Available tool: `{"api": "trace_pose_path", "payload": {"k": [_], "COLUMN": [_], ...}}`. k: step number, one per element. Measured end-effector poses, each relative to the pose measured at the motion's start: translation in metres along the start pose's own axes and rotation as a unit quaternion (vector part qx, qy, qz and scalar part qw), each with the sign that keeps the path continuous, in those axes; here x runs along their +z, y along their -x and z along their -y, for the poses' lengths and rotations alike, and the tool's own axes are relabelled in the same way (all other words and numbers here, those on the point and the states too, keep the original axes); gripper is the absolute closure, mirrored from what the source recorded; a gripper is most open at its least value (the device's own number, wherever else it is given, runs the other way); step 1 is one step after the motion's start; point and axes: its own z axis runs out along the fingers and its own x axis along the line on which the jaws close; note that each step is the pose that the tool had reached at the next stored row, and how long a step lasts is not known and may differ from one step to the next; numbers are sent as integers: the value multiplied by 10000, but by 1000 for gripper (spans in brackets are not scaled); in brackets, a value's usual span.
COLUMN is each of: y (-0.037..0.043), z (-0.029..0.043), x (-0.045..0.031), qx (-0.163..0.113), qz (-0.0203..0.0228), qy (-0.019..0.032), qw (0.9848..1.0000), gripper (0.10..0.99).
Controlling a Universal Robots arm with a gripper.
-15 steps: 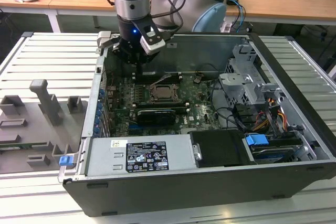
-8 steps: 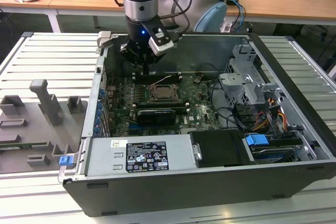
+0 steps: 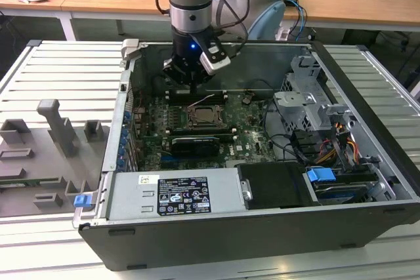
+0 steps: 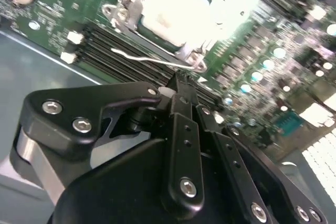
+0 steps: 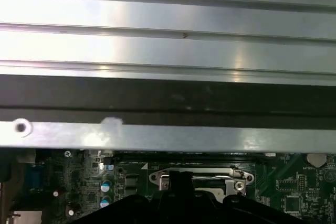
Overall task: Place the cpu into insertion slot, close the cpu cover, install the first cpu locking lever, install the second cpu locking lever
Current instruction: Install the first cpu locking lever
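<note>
My tool (image 4: 181, 85), fingers pinched together, hovers beside the locking lever (image 4: 157, 59) (upper centre); I could slip off that thin wire.

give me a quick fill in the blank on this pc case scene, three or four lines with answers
1. The gripper hangs inside an open computer ____.
2. In the second wrist view the cpu lies in the socket with the cpu cover framing it, so the cover is ____.
3. A thin wire ____ sticks out beside the socket, close to the gripper.
4. The motherboard is ____ in colour.

Answers: case; closed; lever; green
</note>
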Motion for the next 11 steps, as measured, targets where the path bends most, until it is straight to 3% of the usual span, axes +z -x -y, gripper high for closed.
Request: {"api": "trace_pose_path", "payload": {"k": [6, 11], "y": [120, 169], "z": [-47, -79], "x": [110, 137], "qx": [-109, -107], "qz": [-6, -6], "qy": [8, 9], "qw": [9999, 9999], "gripper": [980, 980]}}
